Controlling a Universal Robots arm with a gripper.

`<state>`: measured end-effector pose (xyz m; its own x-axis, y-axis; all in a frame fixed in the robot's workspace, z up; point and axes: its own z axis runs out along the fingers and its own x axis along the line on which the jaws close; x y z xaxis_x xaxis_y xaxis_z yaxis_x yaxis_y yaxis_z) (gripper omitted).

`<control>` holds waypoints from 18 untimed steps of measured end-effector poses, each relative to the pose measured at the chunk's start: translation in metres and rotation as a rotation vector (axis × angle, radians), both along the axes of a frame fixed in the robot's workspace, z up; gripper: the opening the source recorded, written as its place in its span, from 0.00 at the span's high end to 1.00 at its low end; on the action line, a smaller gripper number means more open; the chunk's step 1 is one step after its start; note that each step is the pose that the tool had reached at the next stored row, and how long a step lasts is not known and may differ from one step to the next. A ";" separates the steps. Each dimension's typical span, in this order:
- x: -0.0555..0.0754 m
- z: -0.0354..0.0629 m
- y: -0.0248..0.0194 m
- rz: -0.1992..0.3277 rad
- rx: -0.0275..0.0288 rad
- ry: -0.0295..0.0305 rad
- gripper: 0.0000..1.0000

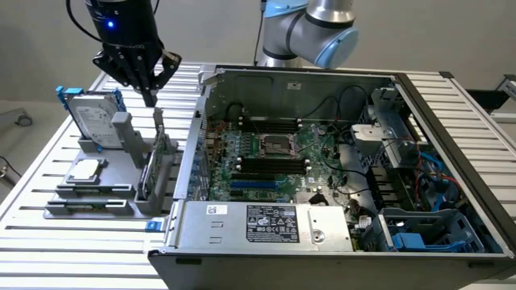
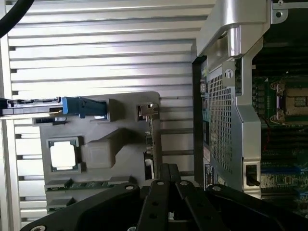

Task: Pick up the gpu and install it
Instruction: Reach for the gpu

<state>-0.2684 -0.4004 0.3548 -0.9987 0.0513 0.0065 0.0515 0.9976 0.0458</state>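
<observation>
The gpu (image 1: 153,172) stands on edge in a rack (image 1: 127,136) just beside the open case (image 1: 298,81), long axis parallel to the case's side wall. The jaws, pinched shut and empty, hang just above its bracket end.

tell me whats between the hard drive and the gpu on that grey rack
In the exterior view, a grey upright post of the rack stands between the hard drive and the gpu, which stands on edge.

Open air above upright gpu (image 1: 156,151), computer case wall (image 1: 196,139) just beside it, hard drive (image 1: 93,124) standing near on other side
</observation>
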 end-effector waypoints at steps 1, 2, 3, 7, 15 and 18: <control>-0.002 -0.0007 0.0000 0.001 -0.0001 0.0001 0.89; -0.004 -0.0014 -0.0001 0.002 -0.0003 0.0003 0.89; -0.005 -0.0021 -0.0002 0.003 -0.0006 0.0004 0.89; -0.008 -0.0036 -0.0006 0.013 -0.0024 0.0027 0.89; -0.009 -0.0047 -0.0014 0.046 -0.0125 0.0122 0.89; -0.010 -0.0049 -0.0014 0.057 -0.0198 0.0153 0.89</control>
<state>-0.2784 -0.4018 0.3499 -0.9998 -0.0053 0.0213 -0.0048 0.9997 0.0256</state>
